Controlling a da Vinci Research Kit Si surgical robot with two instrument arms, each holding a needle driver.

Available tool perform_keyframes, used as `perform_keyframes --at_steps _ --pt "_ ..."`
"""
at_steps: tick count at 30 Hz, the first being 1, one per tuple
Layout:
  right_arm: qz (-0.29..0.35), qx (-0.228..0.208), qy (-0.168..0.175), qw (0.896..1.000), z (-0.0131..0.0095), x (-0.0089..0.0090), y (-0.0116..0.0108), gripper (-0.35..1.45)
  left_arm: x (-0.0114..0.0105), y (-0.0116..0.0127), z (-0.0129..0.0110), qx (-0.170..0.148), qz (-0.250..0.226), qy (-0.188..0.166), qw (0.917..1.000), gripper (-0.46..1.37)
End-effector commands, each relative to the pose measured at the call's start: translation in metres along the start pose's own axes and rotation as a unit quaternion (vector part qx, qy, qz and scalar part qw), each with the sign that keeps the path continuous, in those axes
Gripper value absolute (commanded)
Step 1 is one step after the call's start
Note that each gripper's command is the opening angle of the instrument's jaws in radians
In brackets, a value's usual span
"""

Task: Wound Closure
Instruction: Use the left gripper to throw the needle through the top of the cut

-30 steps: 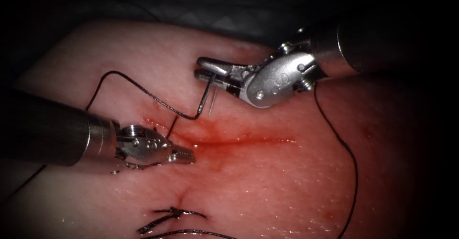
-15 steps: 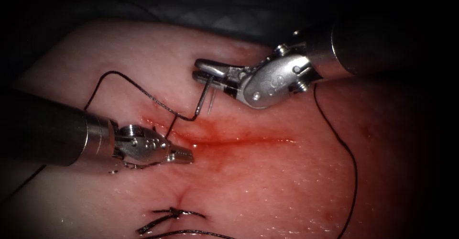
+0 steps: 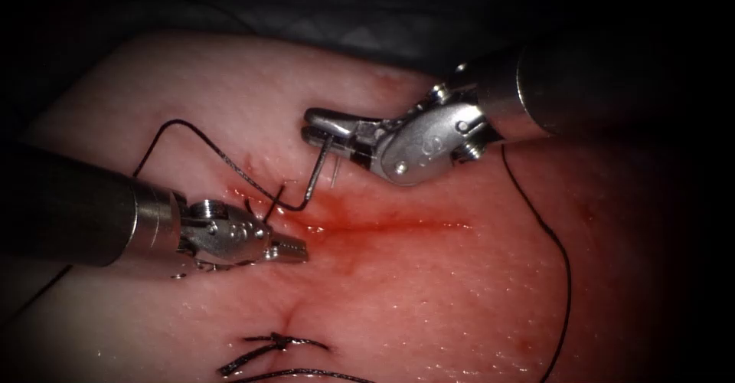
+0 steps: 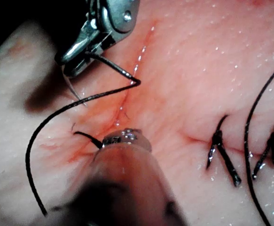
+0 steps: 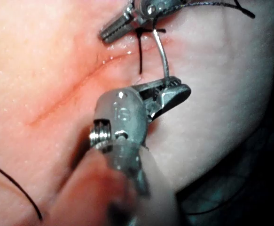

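While the right pincer (image 3: 315,125) stayed clamped on the needle (image 3: 315,170) near its thread end, the tip hung free above the skin. A slack grip could let it twist. The left pincer (image 3: 297,250), jaws together, appeared to pinch the thread (image 3: 230,161); a tug might tear the edge. No containers were present.
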Motion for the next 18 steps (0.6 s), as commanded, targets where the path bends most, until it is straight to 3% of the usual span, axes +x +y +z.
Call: perform_keyframes --at_steps 1,9,18 --pt "-0.003 -0.001 0.0 1.0 0.0001 0.0 -0.0004 -0.35 0.0 -0.0001 -0.0001 0.0 0.0 0.0 1.0 -0.1" --pt "-0.016 0.012 -0.003 1.0 0.0005 -0.0004 -0.004 -0.35 0.0002 -0.0001 -0.0003 0.0 0.0 -0.001 1.0 -0.09" --pt "0.007 0.003 -0.025 1.0 -0.0012 -0.0007 -0.0066 -0.35 0.0005 -0.0005 -0.0007 0.003 0.0 0.001 1.0 -0.06"
